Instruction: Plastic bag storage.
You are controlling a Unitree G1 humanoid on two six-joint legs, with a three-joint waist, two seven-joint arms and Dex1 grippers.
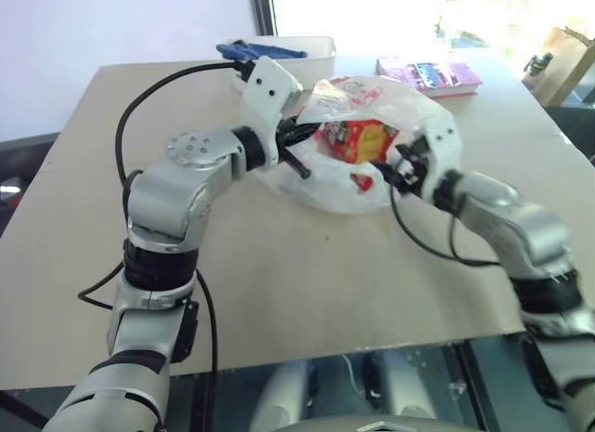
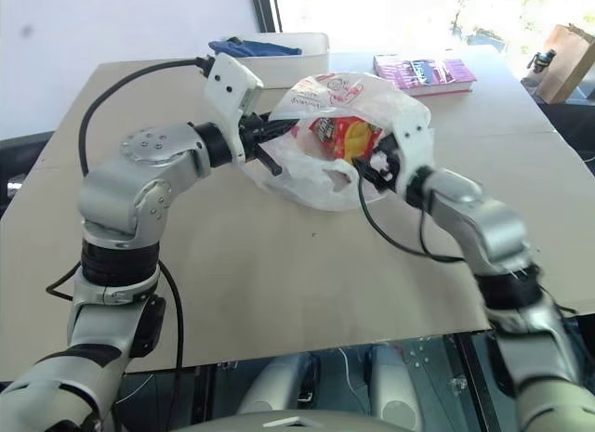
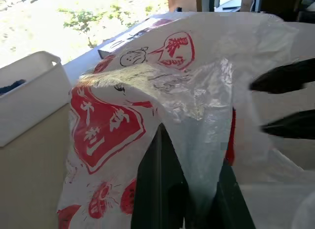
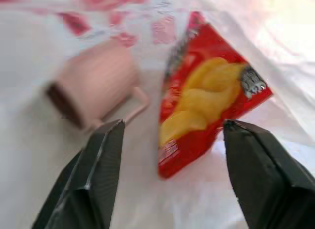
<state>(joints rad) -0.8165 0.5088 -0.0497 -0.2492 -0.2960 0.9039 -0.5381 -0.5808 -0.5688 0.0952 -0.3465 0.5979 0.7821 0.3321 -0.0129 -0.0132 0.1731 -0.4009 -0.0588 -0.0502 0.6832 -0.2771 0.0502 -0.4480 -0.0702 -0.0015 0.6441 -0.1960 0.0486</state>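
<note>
Sunlit window behind tan table (image 1: 279,265) — plastic bag (image 1: 409,102), book (image 1: 429,75), white bin (image 1: 311,46).

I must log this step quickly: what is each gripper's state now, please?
Left gripper: closed, pinching the plastic bag film.
Right gripper: open, holding nothing, pointed at the chips packet inside the bag.

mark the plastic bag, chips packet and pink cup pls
plastic bag (image 3: 106,128), left wrist view: red printed panel on its side.
chips packet (image 4: 206,98), right wrist view: yellow chips picture on its front.
pink cup (image 4: 96,81), right wrist view: ribbed side of the cup, lying tipped over.
</note>
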